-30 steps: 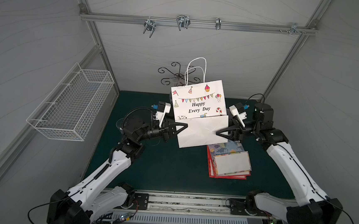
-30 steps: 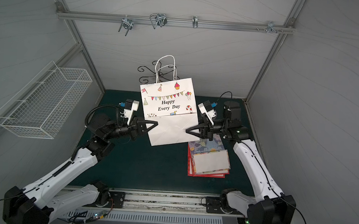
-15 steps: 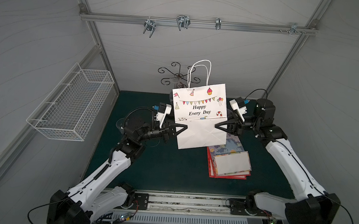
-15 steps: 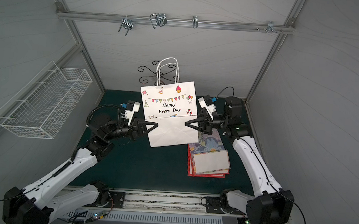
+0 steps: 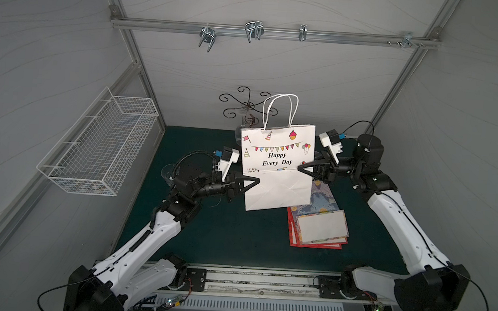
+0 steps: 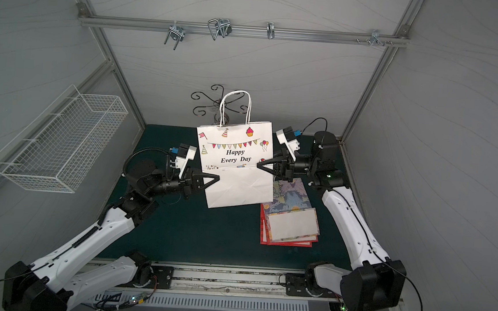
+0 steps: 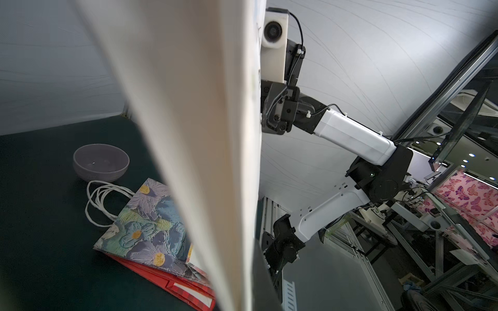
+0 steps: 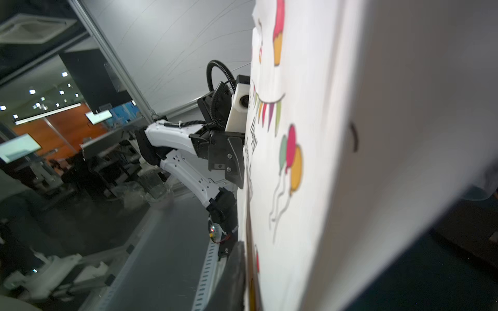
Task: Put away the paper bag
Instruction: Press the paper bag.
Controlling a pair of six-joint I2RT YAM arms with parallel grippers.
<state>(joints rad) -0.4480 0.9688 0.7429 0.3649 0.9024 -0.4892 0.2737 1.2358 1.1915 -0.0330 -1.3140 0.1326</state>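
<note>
A white paper bag (image 5: 276, 176) (image 6: 234, 176) printed "Happy Every Day" hangs upright above the green mat, its two white cord handles standing up. My left gripper (image 5: 255, 180) (image 6: 216, 178) is shut on its left edge, low down. My right gripper (image 5: 301, 169) (image 6: 259, 164) is part open around its right edge at mid height. In the left wrist view the bag (image 7: 204, 134) fills the middle, with one dark finger (image 7: 262, 280) against it. In the right wrist view one finger (image 8: 233, 274) lies flat on the printed face of the bag (image 8: 336, 134); the other finger is hidden.
A stack of flat gift bags (image 5: 318, 224) lies on the mat under the right side of the hanging bag. A grey bowl (image 7: 101, 161) sits behind it. A black scrolled stand (image 5: 246, 106) stands at the back, a wire basket (image 5: 104, 149) on the left wall, hooks (image 5: 253, 30) on the top rail.
My right gripper has risen along the bag's right edge and its jaws have closed in. The bag has sunk slightly. The left gripper has kept its hold.
</note>
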